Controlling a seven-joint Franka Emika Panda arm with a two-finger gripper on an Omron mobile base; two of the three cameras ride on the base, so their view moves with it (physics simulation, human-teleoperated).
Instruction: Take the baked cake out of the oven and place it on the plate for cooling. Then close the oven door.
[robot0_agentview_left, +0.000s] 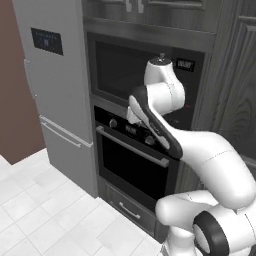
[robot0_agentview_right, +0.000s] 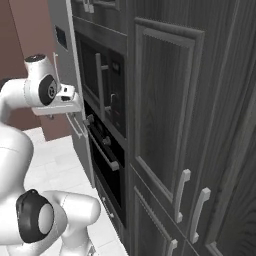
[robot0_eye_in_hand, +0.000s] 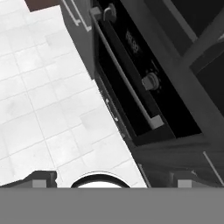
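The black oven (robot0_agentview_left: 131, 155) is built in below the microwave, with two round knobs and a small display along its top. The oven door (robot0_agentview_left: 127, 165) stands upright and shut, its silver bar handle (robot0_agentview_left: 132, 146) across the top edge. The hand view looks down the oven door (robot0_eye_in_hand: 114, 83) and along the handle (robot0_eye_in_hand: 127, 85). My gripper (robot0_eye_in_hand: 113, 180) hangs in front of the oven's control strip, open, fingertips (robot0_eye_in_hand: 41, 179) far apart and nothing between them. The cake is hidden and the plate is out of view.
A black microwave (robot0_agentview_left: 125, 70) sits above the oven, a drawer (robot0_agentview_left: 127, 207) below it. A grey fridge (robot0_agentview_left: 55, 90) stands to the left, tall dark cabinets (robot0_agentview_right: 165, 115) to the right. White floor tiles (robot0_agentview_left: 40, 210) spread in front.
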